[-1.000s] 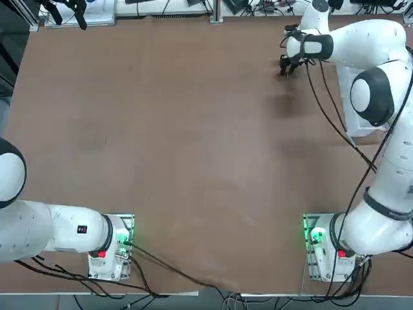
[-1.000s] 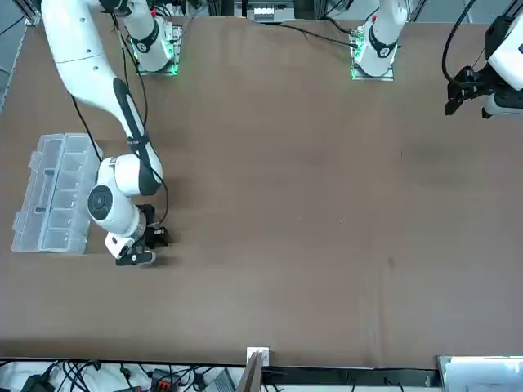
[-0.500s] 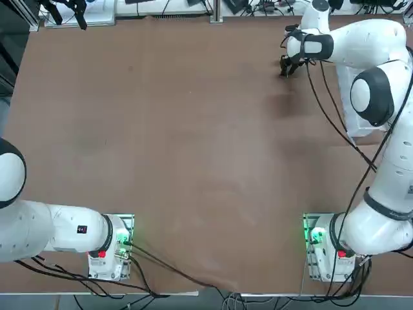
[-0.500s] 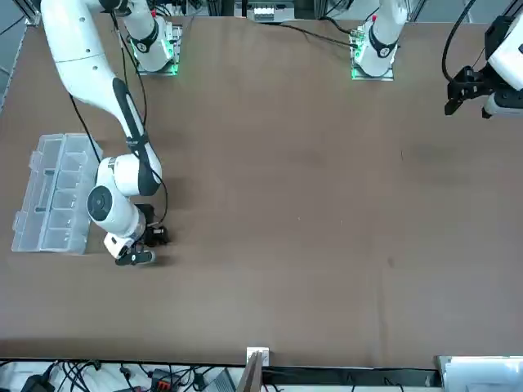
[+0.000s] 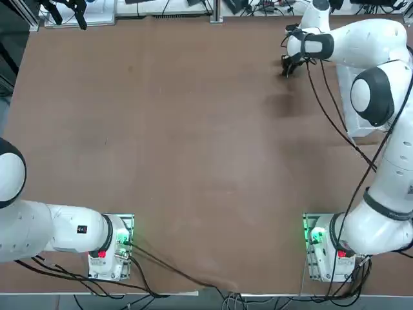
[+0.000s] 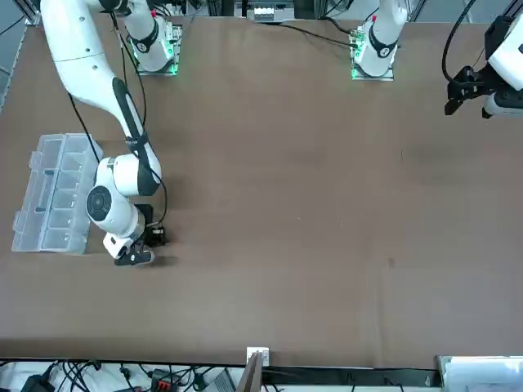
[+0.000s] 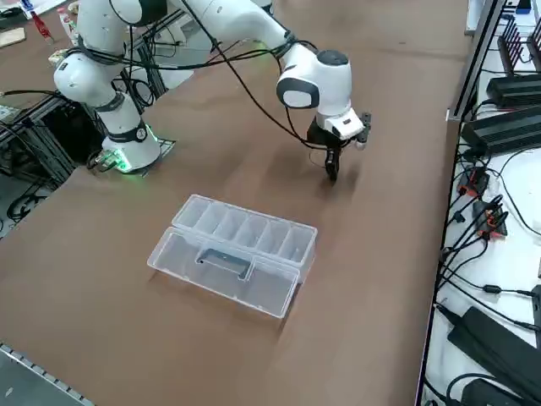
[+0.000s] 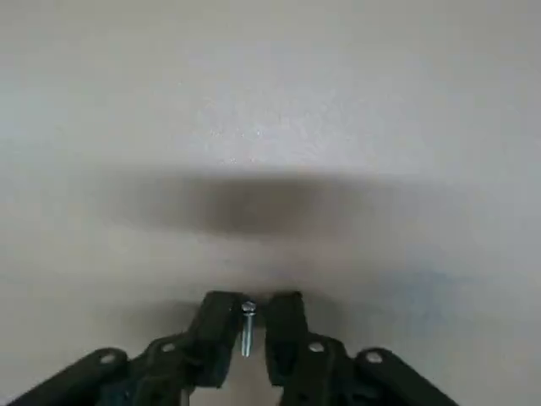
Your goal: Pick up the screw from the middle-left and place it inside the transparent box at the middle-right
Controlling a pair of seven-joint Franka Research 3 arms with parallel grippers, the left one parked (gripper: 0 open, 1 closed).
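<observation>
The screw (image 8: 248, 331), a tiny pale metal pin with a round head, stands between the black fingertips of my right gripper (image 8: 251, 315), which is shut on it low against the brown table. That gripper (image 5: 284, 70) is at the far right part of the table in the top view. From the front, the gripper (image 6: 133, 258) sits just beside the near corner of the transparent box (image 6: 55, 194). The side view shows the box (image 7: 243, 231) lying with its lid folded open, and the gripper (image 7: 331, 173) a short way beyond it.
The right arm (image 5: 371, 97) arches over the box in the top view. Cables and black devices (image 7: 499, 118) line the strip past the table's edge, close to the gripper. The parked left arm (image 5: 39, 226) stays at the near left corner.
The fingers have drawn together around the screw. The arm itself has hardly moved, and the box has stayed put.
</observation>
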